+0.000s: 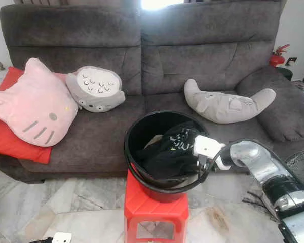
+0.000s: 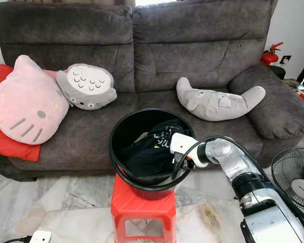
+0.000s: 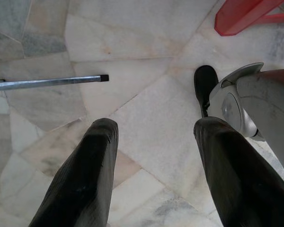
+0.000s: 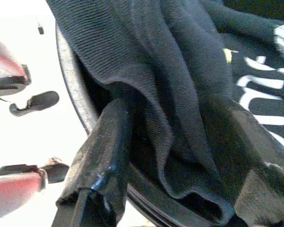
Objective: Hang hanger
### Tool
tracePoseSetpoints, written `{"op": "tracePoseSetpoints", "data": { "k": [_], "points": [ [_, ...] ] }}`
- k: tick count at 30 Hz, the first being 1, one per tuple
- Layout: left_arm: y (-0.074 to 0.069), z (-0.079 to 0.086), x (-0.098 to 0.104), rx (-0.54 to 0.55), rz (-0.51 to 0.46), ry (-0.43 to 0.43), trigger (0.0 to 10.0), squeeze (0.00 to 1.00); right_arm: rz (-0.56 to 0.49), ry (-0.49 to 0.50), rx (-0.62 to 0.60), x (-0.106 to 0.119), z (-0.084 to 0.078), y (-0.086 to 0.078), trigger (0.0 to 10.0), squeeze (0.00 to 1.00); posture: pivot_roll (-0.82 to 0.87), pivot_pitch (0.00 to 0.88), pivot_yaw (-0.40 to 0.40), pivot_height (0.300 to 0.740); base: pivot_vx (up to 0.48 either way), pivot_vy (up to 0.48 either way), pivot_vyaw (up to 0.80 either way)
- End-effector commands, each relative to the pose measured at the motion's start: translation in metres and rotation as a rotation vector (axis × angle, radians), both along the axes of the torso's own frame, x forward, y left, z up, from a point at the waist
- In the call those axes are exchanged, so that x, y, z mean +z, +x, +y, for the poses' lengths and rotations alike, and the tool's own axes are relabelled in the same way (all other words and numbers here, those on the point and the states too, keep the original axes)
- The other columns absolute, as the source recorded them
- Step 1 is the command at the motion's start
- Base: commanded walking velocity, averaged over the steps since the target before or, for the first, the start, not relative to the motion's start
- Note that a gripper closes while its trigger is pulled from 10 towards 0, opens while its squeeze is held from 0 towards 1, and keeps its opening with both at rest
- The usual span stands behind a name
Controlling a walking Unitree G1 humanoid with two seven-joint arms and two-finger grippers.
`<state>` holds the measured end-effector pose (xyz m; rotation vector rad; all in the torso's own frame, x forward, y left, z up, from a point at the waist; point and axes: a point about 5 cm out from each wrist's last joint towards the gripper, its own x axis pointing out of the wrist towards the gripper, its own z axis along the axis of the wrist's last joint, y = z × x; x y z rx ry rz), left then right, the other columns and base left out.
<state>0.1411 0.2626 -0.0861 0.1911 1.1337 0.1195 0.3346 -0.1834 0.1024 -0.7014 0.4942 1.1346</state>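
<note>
1. Right gripper (image 1: 200, 169) reaches into the black bucket (image 1: 137, 132) at its near rim, fingers buried in the black garment (image 1: 169, 154) — a soft heap with white lettering, piled just beyond the fingertips. The bucket is round, smooth plastic and stands on a glossy red stool (image 1: 142, 202) below the gripper.

2. From the right eye, the same gripper (image 2: 176, 164) sits against the dark cloth; well beyond it are a grey plush sofa (image 2: 207, 40), a pink cat cushion (image 2: 25, 101) and a crescent-shaped grey pillow (image 2: 213, 104). No hanger can be made out, so the task looks barely begun: the clothing has yet to be lifted, let alone hung.

3. Left gripper (image 3: 154, 146) hangs idle, its matte black fingers (image 3: 85, 170) spread wide over pale marble floor (image 3: 146, 109); a thin metal rod (image 3: 47, 82) lies ahead of it.

4. Right wrist view: ribbed knit fabric (image 4: 151, 71) folds between the two fingers (image 4: 104, 142), which stand apart around it, beside the bucket's rim — whether they actually pinch it I cannot tell.
</note>
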Motion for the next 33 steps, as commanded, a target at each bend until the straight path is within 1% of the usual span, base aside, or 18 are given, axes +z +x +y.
{"op": "tracePoseSetpoints", "data": {
  "k": [1, 4, 6, 8, 12, 19, 20, 21, 22, 33],
  "points": [
    [-0.0038, 0.0002, -0.0014, 0.019, 0.011, -0.004, 10.0, 0.0, 0.005, 0.001, 0.004, -0.0029, 0.0004, -0.0011, 10.0, 0.0, -0.09, 0.0, 0.011, 0.719, 0.0, 0.0, 0.0],
    [-0.0038, 0.0002, -0.0014, 0.019, 0.01, -0.004, 10.0, 0.0, -0.001, -0.004, -0.001, -0.0031, 0.0, -0.0006, 10.0, 0.0, -0.09, 0.0, 0.011, 0.719, 0.0, 0.0, 0.0],
    [-0.0038, 0.0003, -0.0014, 0.019, 0.01, -0.004, 10.0, 0.0, -0.037, -0.017, -0.026, -0.0025, -0.0013, 0.0024, 10.0, 0.0, -0.09, 0.0, 0.011, 0.719, 0.0, 0.0, 0.0],
    [-0.0038, 0.0003, -0.0014, 0.019, 0.01, -0.004, 10.0, 0.0, -0.046, -0.019, -0.032, -0.0021, -0.0015, 0.0032, 10.0, 0.0, -0.09, 0.0, 0.011, 0.719, 0.0, 0.0, 0.0],
    [-0.0038, 0.0003, -0.0014, 0.02, 0.009, -0.003, 10.0, 0.0, -0.1, -0.037, -0.063, -0.001, -0.0036, 0.0068, 10.0, 0.0, -0.09, 0.0, 0.011, 0.719, 0.0, 0.0, 0.0],
    [-0.0039, 0.0001, -0.0015, 0.021, 0.009, -0.004, 10.0, 0.0, -0.111, -0.026, -0.068, -0.0025, -0.002, 0.0074, 10.0, 0.0, -0.09, 0.0, 0.009, 0.719, 0.0, 0.0, 0.0],
    [-0.0039, 0.0001, -0.0015, 0.02, 0.009, -0.004, 10.0, 0.0, -0.113, -0.024, -0.069, -0.0027, -0.0015, 0.0075, 3.3, 0.0, -0.09, 0.0, 0.009, 0.719, 0.0, 0.0, 0.0],
    [-0.0039, 0.0001, -0.0015, 0.021, 0.009, -0.004, 10.0, 0.0, -0.114, -0.024, -0.069, -0.0029, -0.0013, 0.0075, 3.3, 0.0, -0.09, 0.0, 0.009, 0.719, 0.0, 0.0, 0.0],
    [-0.0039, 0.0001, -0.0015, 0.02, 0.009, -0.004, 10.0, 0.0, -0.113, -0.023, -0.069, -0.0032, -0.0011, 0.0075, 0.0, 0.0, -0.09, 0.0, 0.009, 0.719, 0.0, 0.0, 0.0],
    [-0.004, 0.0, -0.0015, 0.017, 0.011, -0.006, 10.0, 0.0, -0.098, -0.023, -0.061, -0.0083, -0.0014, 0.0048, 0.0, 0.0, -0.09, 0.0, 0.01, 0.719, 0.0, 0.0, 0.0]
  ]
}}
